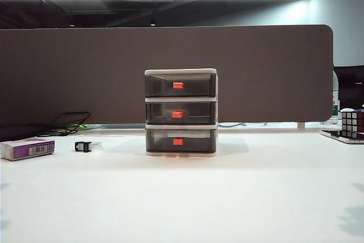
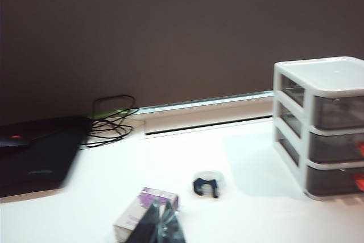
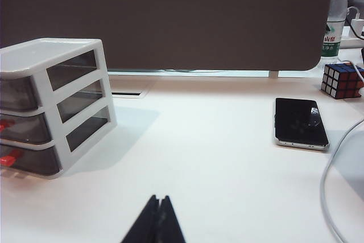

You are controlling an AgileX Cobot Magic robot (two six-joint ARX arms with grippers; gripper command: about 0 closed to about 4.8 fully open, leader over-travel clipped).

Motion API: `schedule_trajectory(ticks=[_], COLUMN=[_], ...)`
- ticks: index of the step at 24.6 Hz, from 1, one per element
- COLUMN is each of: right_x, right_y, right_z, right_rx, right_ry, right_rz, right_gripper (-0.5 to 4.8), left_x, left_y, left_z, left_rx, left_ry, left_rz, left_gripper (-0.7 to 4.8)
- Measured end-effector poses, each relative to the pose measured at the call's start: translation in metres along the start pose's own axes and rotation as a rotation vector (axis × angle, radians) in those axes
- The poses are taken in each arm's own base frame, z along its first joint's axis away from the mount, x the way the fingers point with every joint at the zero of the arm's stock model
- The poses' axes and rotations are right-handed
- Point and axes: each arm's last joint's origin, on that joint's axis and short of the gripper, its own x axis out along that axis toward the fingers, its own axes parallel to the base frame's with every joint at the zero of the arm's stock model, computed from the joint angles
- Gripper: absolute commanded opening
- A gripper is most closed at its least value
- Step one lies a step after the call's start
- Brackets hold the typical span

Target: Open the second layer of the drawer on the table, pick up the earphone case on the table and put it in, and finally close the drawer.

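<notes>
**Drawer unit shut, both pincers closed or nearly so**

The small three-tier drawer unit (image 1: 181, 112), white-framed with smoky translucent grey drawers, stood upright near the middle of the plain white surface (image 1: 227, 197), in front of a dark brown partition panel (image 1: 85, 72). All three drawers sat flush in the frame, each with a red-orange tab on its front. The second layer (image 1: 181, 112), the middle drawer, was pushed fully in.

The left pincer (image 2: 161, 226) hung low over the surface with its dark fingertips almost together, nothing visible between them. Just beyond it lay a purple-and-white rectangular box (image 2: 145, 213), and near that a tiny black clip (image 2: 206, 186). A tangle of black cable (image 2: 111, 120) and a flat black device (image 2: 34, 152) lay farther back.

The right pincer (image 3: 157, 220) was shut tight and empty, well apart from the drawer unit. On its side rested a black smartphone (image 3: 300, 122), a colourful puzzle cube (image 3: 342, 79) and a white cable (image 3: 335, 180).

The earphone case could not be made out in any view.
</notes>
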Motion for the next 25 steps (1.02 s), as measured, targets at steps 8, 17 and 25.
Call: schedule_trajectory(ticks=[8, 17, 25], right_x=[0.0, 0.0, 0.0], right_y=[0.0, 0.0, 0.0], right_z=[-0.002, -0.002, -0.002], right_rx=[0.003, 0.003, 0.003], right_ry=[0.02, 0.02, 0.02], right_rz=[0.004, 0.004, 0.004], right_gripper=[-0.05, -0.05, -0.05], left_x=[-0.001, -0.001, -0.001], left_y=[-0.001, -0.001, -0.001], left_z=[-0.012, -0.016, -0.016], left_rx=[-0.006, -0.007, -0.007], left_ry=[0.129, 0.167, 0.167], left_rz=[-0.009, -0.012, -0.012], left_gripper=[-0.05, -0.05, -0.05])
